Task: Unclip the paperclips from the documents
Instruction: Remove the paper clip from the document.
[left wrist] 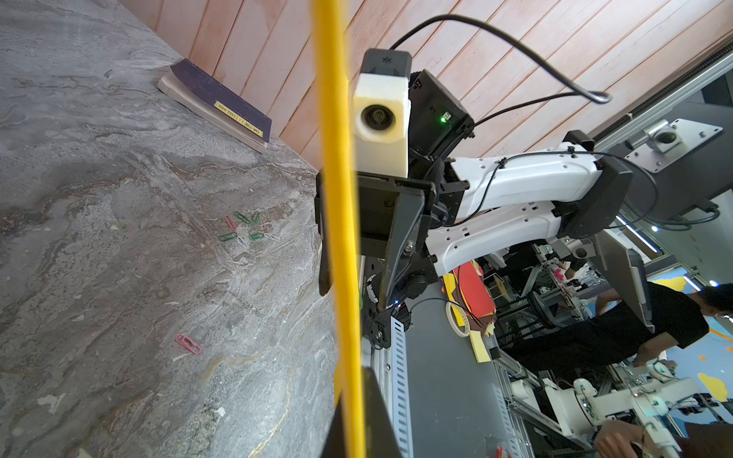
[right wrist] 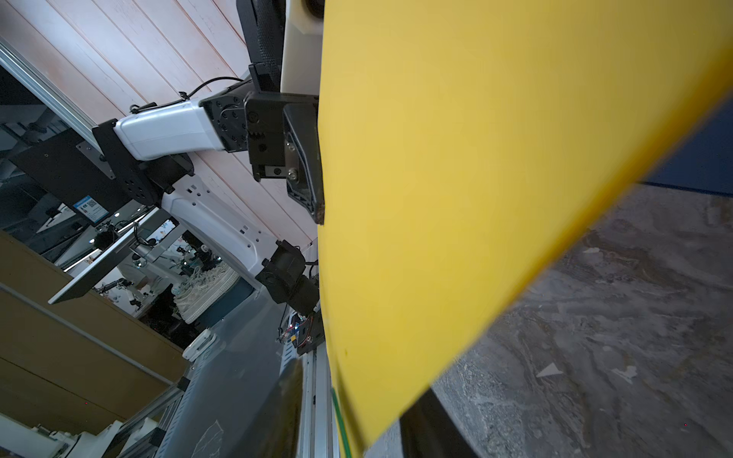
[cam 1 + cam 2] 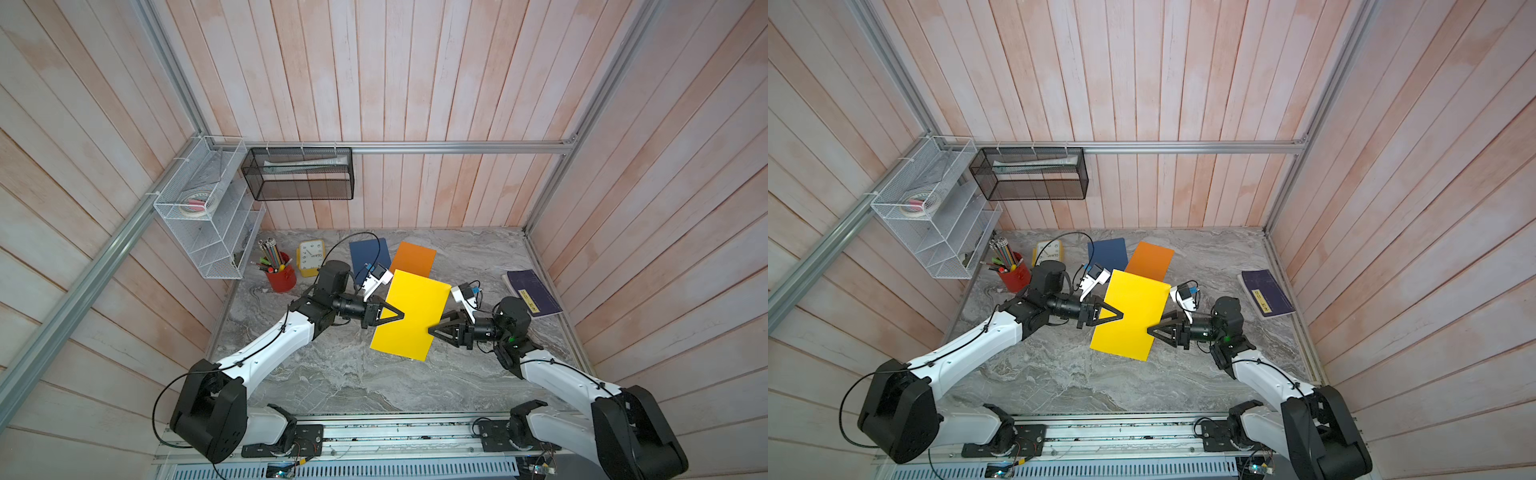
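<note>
Right of yellow document (image 3: 415, 316): purple book (image 3: 532, 291), yellow label illegible.

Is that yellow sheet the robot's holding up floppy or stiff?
Probably fairly stiff: the yellow document, pinched at one edge by the left gripper, looks flat in both top views and straight edge-on in the left wrist view. Likely light too, since that small pinch seems enough to carry it.
</note>
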Robot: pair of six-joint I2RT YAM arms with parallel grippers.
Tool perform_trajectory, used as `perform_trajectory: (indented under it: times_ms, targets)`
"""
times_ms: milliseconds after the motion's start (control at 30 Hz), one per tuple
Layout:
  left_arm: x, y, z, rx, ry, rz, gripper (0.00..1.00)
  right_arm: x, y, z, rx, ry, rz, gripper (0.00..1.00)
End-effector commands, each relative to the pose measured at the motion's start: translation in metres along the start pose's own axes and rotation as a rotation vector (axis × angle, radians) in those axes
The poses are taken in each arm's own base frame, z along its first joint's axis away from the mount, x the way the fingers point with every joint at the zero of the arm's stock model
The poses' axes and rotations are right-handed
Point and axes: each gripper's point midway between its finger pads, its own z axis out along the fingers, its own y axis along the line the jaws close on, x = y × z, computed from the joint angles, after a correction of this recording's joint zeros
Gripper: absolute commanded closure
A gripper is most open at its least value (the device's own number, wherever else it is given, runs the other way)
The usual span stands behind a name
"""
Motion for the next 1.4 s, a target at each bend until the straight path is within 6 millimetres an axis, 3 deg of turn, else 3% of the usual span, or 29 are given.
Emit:
perform_trajectory:
  times_ms: [0,600,1000,1367]
  targets:
    - [-0.0047,-0.0066,-0.0049,0.01,-0.016,0.029,1.0,0.0029,0.0049,0.0014,-0.026,0.012,-0.006,0.63]
    - [-0.0031,-0.0034,-0.0093,-0.003,-0.016,0.029,1.0,0.0044,0.0079,0.0022,-0.042,0.022,0.0,0.88]
    - [-0.0027,-0.0036,-0.0113,-0.011,-0.016,0.033,1.0,0.0042,0.0073,0.0025,-0.042,0.024,0.005,0.97]
    - [-0.0027,-0.002,-0.0139,-0.022,-0.016,0.032,1.0,0.0034,0.0051,0.0029,-0.031,0.026,0.005,0.95]
